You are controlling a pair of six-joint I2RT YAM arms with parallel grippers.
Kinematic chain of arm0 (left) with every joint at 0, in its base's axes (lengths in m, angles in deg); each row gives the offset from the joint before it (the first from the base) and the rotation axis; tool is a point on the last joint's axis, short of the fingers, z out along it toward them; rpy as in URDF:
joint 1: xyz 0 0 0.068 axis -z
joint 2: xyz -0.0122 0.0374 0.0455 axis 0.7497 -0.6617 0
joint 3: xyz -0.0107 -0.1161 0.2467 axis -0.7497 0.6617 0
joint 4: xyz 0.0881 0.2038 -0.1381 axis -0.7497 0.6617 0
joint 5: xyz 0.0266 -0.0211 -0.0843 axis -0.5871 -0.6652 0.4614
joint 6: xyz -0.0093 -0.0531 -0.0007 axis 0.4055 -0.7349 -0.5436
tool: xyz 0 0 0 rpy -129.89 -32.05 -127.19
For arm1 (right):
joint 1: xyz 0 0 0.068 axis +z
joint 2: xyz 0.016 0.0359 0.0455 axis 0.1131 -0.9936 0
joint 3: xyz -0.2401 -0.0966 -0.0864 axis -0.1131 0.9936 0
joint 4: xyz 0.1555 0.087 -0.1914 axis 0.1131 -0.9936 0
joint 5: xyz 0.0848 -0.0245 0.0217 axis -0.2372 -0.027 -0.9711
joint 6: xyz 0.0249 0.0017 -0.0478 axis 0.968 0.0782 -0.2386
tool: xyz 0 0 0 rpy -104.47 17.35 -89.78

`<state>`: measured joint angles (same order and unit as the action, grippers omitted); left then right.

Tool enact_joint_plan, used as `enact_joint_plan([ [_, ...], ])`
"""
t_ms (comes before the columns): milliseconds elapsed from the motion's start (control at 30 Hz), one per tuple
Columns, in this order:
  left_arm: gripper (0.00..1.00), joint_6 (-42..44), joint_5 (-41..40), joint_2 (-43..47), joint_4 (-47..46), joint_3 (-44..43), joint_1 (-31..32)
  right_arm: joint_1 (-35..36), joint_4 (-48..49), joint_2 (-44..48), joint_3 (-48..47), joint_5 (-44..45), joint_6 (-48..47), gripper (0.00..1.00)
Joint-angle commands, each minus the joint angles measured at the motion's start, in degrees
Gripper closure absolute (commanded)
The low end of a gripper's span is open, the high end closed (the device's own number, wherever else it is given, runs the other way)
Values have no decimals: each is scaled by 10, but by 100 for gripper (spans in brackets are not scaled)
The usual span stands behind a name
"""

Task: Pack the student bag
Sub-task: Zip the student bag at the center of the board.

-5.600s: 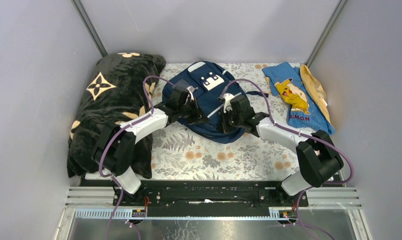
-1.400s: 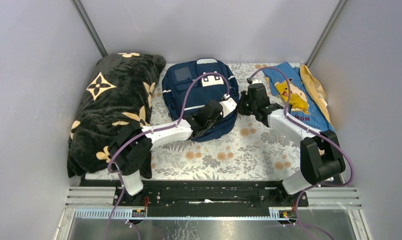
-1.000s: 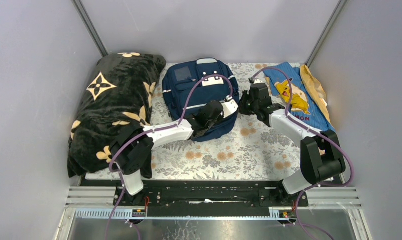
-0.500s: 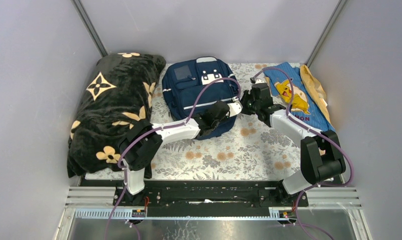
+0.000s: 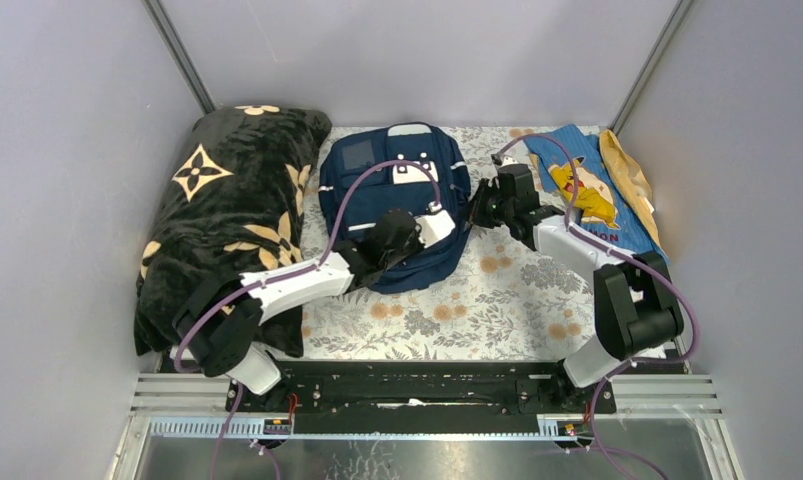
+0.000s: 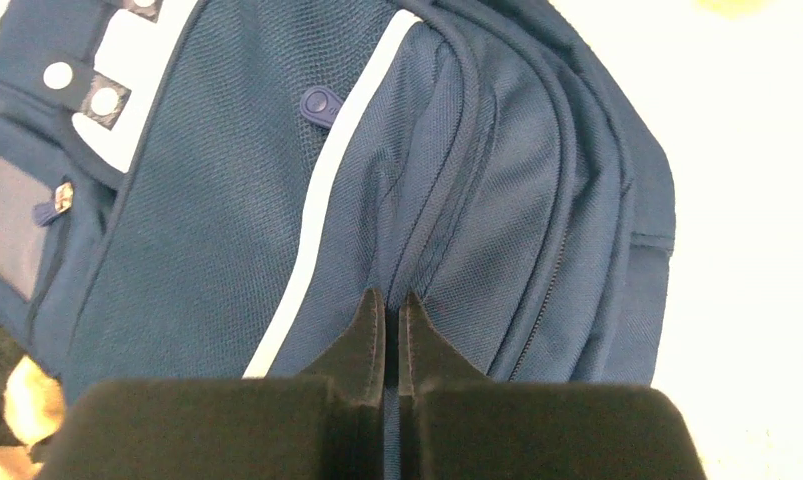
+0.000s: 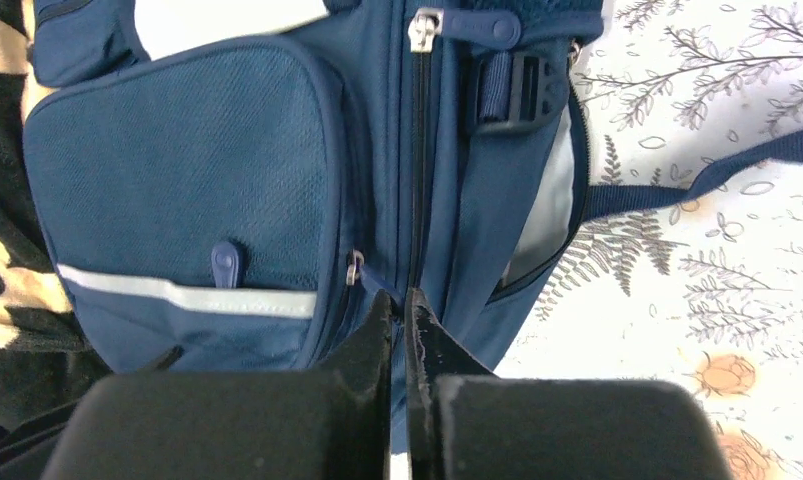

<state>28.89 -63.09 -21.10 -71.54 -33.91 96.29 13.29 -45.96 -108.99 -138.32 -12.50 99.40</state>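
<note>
The bag (image 5: 437, 160) is lying flat at the far middle of the table (image 5: 447, 310), on a flowered cover, with its front side facing up. It is lying just beside the black blanket (image 5: 227, 210) on its left and near the blue cloth (image 5: 587, 195) on its right. It is navy blue woven fabric with a thin pale stripe (image 6: 307, 240) running across the front pocket. Above the stripe, a white patch (image 6: 127, 90) is carrying two blue tabs with round metal snaps. A small rounded blue tab (image 6: 320, 103) is sitting next to the stripe. In the right wrist view a dark zip (image 7: 417, 150) is running along the bag's side, a black buckle (image 7: 512, 90) is sitting beside it, and a blue strap (image 7: 697, 180) is trailing out over the table cover. The left gripper (image 6: 387, 300) is resting on the near right part of the bag with its fingers pressed together, tips on a seam just right of the stripe. The right gripper (image 7: 399, 300) is at the bag's right edge, also closed, tips against the zip line. I cannot tell whether either one is pinching fabric.
</note>
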Motion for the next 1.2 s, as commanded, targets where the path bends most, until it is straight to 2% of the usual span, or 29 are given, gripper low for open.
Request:
enact_joint_plan([
  [0,100,-20,93,51,-11,34,-1,-6,67,-36,-36,52,2,100],
  [133,100,-16,147,67,-1,43,-5,-6,105,-67,-51,55,-4,100],
  [333,100,-24,181,97,-28,59,-6,-6,211,-59,-32,-13,14,100],
  [467,100,-28,179,116,-36,68,-7,-7,196,-43,-16,14,19,100],
  [633,100,-22,202,140,-17,78,-21,-15,201,9,55,33,32,100],
  [867,100,-9,282,201,-78,169,-33,-16,196,87,140,51,94,100],
  [1033,100,-9,310,207,-92,189,-33,-17,184,81,135,56,96,100],
  [1167,100,-26,321,179,-102,154,-33,-23,163,61,100,57,97,100],
])
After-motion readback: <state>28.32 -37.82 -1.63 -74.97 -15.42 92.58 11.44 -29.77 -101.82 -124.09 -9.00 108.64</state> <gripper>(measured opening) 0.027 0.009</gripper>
